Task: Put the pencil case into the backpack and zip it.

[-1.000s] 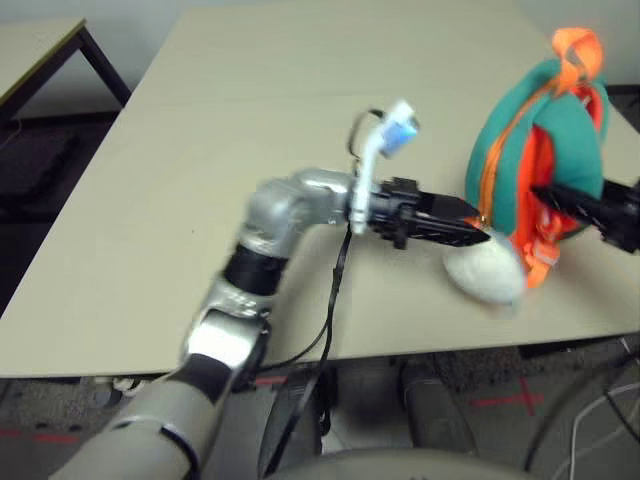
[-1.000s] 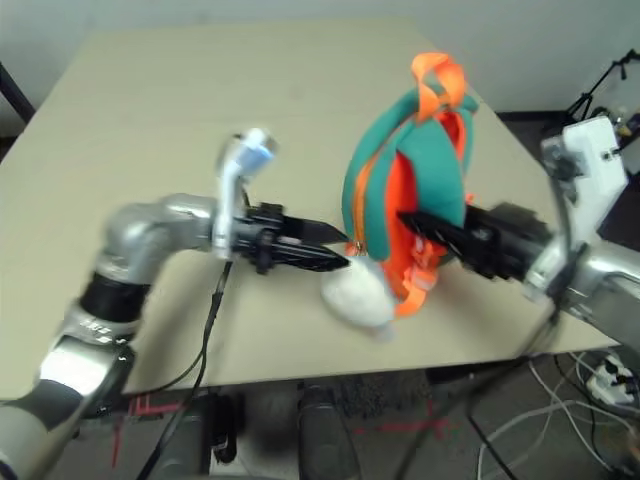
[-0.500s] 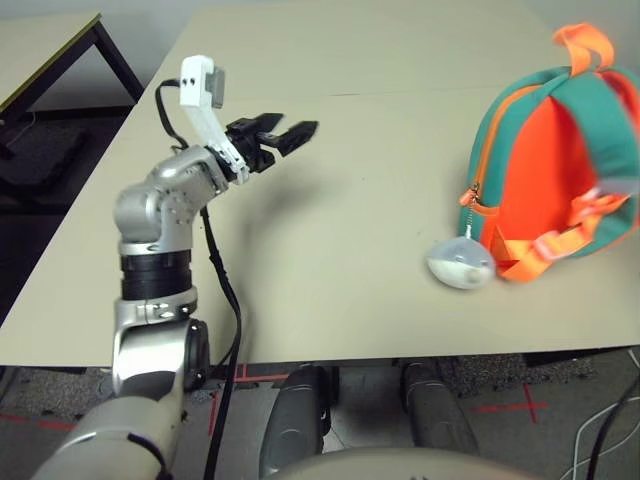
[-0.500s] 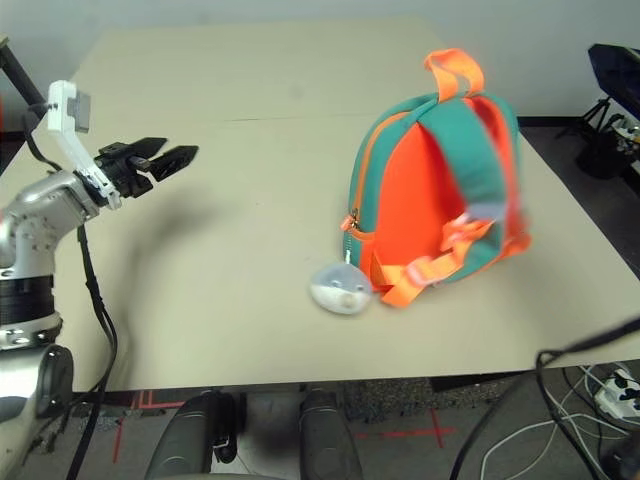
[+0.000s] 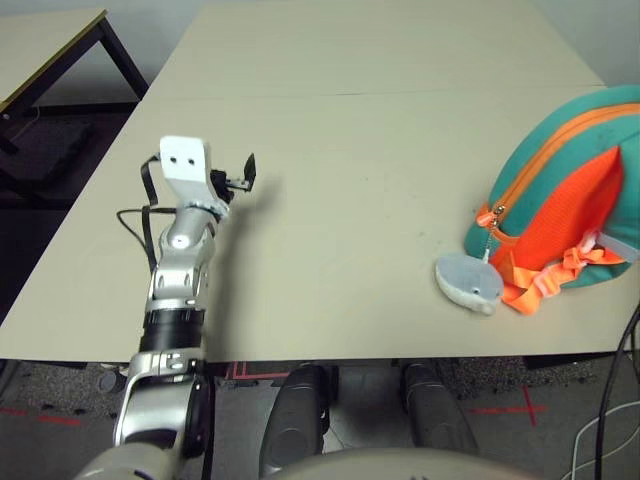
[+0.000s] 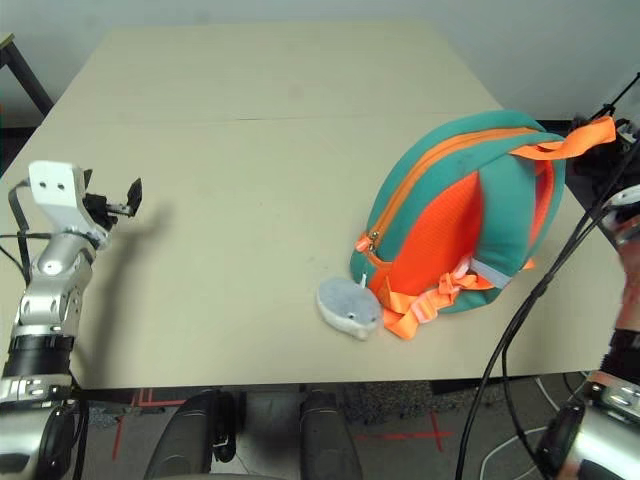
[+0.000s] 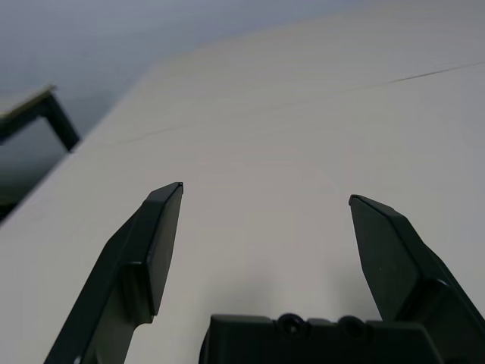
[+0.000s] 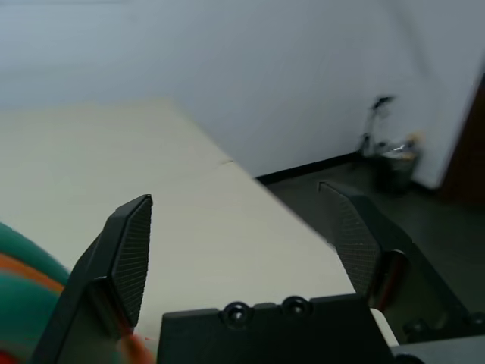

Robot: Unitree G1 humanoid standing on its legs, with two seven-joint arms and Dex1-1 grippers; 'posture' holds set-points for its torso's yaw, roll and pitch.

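Observation:
The backpack (image 6: 455,215), teal and orange, lies tipped over near the right edge of the table (image 6: 250,150), with its orange zipper line running over the top. Its grey whale charm (image 6: 347,306) rests on the table beside it. The pencil case is out of view. My left gripper (image 7: 265,193) hovers over the table's left side, far from the backpack, open with nothing between its fingers; it also shows in the head view (image 5: 243,176). My right gripper (image 8: 235,205) is open and empty, past the table's right edge, with a corner of the backpack (image 8: 19,292) beside one finger.
A second table (image 5: 45,45) stands off to the far left. Black cables (image 6: 530,320) hang by the table's right front corner. A wide stretch of bare tabletop lies between the left gripper and the backpack.
The backpack has gone from standing upright to lying tipped over. My left arm drew back from the backpack to the table's left side, and the right gripper came off the backpack.

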